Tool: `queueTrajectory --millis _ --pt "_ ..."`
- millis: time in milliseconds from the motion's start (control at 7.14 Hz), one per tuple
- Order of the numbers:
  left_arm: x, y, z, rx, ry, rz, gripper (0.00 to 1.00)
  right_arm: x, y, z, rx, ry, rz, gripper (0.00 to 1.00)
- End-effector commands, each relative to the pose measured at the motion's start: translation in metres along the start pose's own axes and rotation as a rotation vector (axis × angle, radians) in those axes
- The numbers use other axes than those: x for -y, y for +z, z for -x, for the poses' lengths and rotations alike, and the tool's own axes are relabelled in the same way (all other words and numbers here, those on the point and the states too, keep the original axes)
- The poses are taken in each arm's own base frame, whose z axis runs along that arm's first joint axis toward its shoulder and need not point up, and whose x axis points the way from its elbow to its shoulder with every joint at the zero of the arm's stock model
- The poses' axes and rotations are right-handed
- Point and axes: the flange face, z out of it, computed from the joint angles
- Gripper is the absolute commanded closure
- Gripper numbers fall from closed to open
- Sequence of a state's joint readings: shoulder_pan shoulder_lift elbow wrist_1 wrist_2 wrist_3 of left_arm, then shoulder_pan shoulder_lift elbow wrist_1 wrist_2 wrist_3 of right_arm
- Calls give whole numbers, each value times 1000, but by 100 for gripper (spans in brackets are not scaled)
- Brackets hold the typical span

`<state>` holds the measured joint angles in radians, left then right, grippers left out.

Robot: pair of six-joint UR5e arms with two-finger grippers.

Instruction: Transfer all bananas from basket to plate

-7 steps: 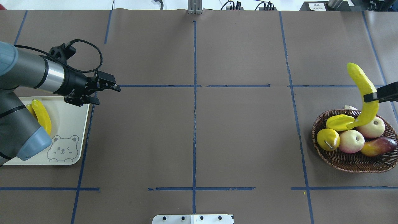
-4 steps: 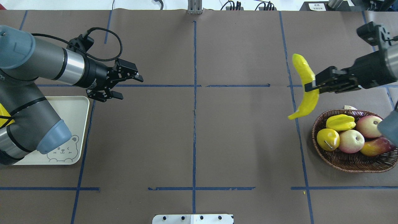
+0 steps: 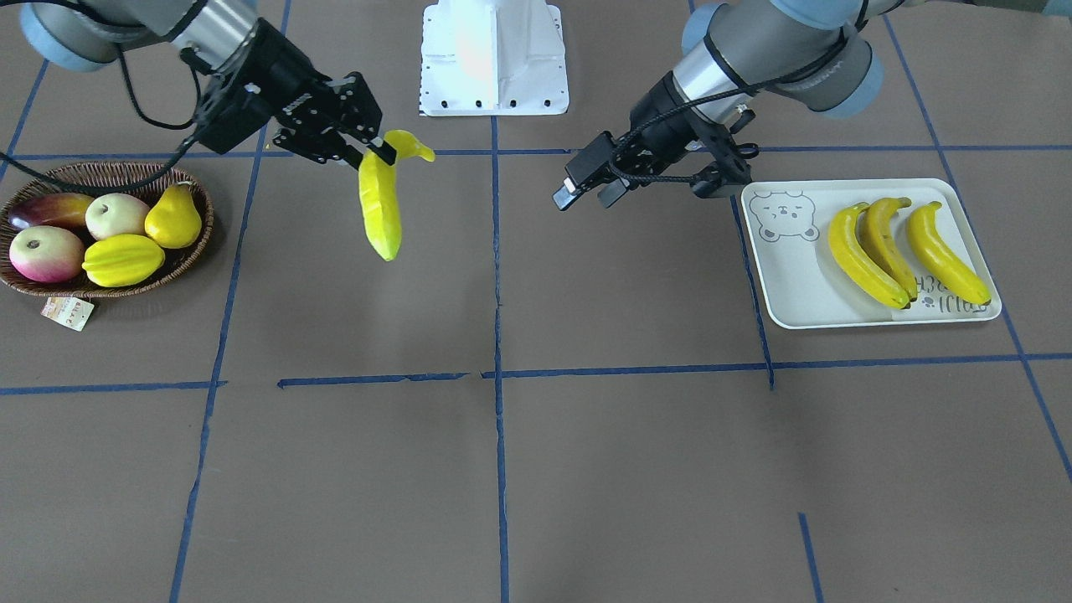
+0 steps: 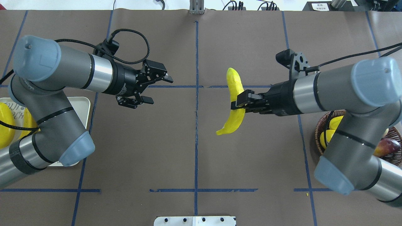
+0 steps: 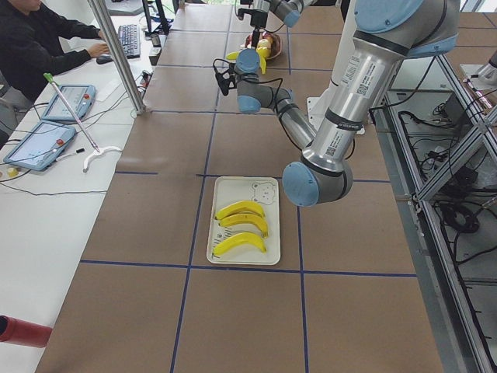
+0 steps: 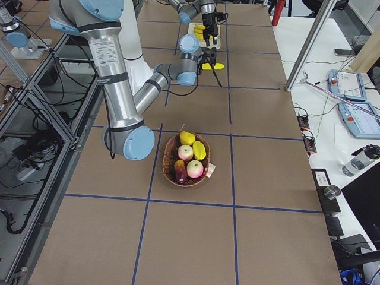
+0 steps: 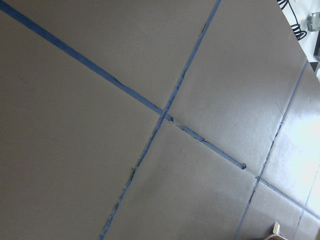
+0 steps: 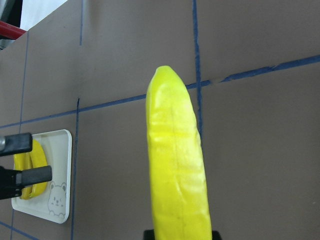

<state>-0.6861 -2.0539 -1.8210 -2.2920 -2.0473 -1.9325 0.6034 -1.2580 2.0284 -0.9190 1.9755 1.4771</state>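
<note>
One banana point(image 4: 236, 84) hangs in the air just right of the table's centre line, with my right gripper point(image 4: 239, 103) shut on its middle; it fills the right wrist view point(image 8: 177, 170). My left gripper point(image 4: 160, 90) stands open and empty left of the centre line, facing the banana, also seen in the front view point(image 3: 584, 197). Three bananas point(image 3: 888, 243) lie side by side on the plate point(image 3: 787, 285). The basket point(image 3: 100, 167) holds other fruit, with no banana showing in it.
A starfruit point(image 3: 123, 260), a pear point(image 3: 173, 219), two apples point(image 3: 46, 251) and a mango point(image 3: 50, 208) fill the basket. The robot's white base point(image 3: 492, 59) is at the table's robot-side edge. A person point(image 5: 39, 39) sits at a side table.
My right arm has carried the banana from above the basket leftward to near the table's centre. My left arm has swung right from the plate toward the centre, its gripper still open.
</note>
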Motion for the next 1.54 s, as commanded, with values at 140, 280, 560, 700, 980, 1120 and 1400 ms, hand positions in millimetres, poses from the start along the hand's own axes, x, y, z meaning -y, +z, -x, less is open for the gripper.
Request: queueTrajectory --millis 140,280,560,700,980,1120,1400 --pt "-34 15 -23 -39 19 37 0 -88 62 56 58 -38 -17 99" --pt "-43 20 -23 -37 23 53 0 -98 67 58 61 -40 -20 99" --pt "-69 40 -16 -29 30 77 1 -99 68 67 76 -41 -24 98" --pt "-79 46 -12 -27 32 80 1 -98 66 68 79 -41 -26 99" --pt "-82 47 -11 -26 33 88 1 -97 65 68 82 -41 -29 99" --pt "-83 44 -12 -31 34 90 1 -94 65 68 80 -42 -34 99" --pt "-85 38 -14 -40 40 91 3 -92 64 68 80 -42 -38 99"
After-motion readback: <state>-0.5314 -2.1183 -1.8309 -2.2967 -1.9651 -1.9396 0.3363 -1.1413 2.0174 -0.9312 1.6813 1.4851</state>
